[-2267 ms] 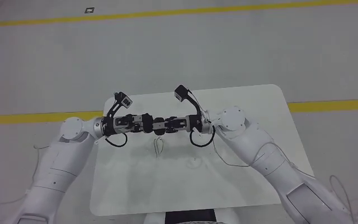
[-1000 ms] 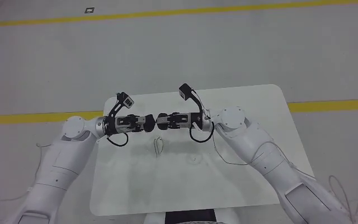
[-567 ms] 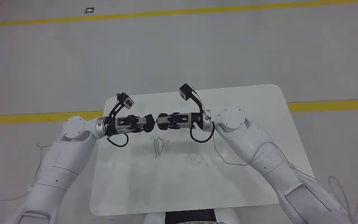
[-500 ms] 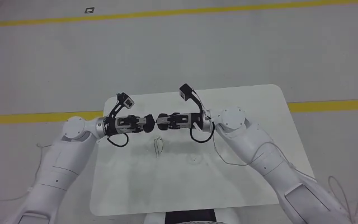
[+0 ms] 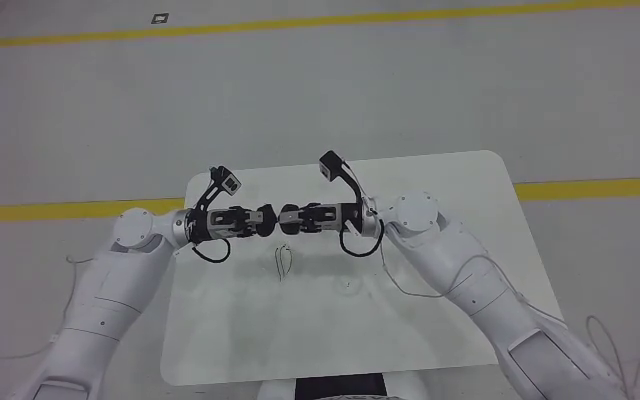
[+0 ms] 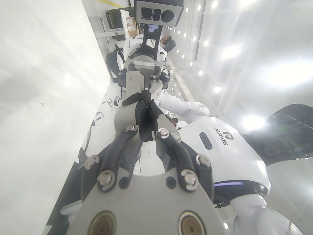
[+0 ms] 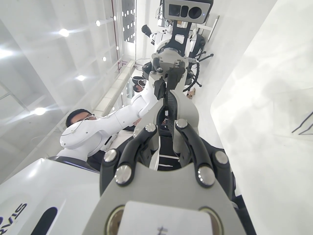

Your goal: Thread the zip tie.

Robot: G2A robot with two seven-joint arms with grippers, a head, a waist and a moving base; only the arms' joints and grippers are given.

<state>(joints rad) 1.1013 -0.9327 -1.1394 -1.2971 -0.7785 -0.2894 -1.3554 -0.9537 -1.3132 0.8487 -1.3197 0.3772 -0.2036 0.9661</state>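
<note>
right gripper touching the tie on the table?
Apart. Right wrist view: the tie lies on the table, clear of the right gripper.

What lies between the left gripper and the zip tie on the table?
Only bare table separates left gripper from zip tie, top view.

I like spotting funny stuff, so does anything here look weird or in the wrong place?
One thing: a thin dark bent loop, likely the zip tie, lies on the white table, while the left tool and right tool meet tip to tip apart from it. Whether either holds anything is too small to tell.
</note>
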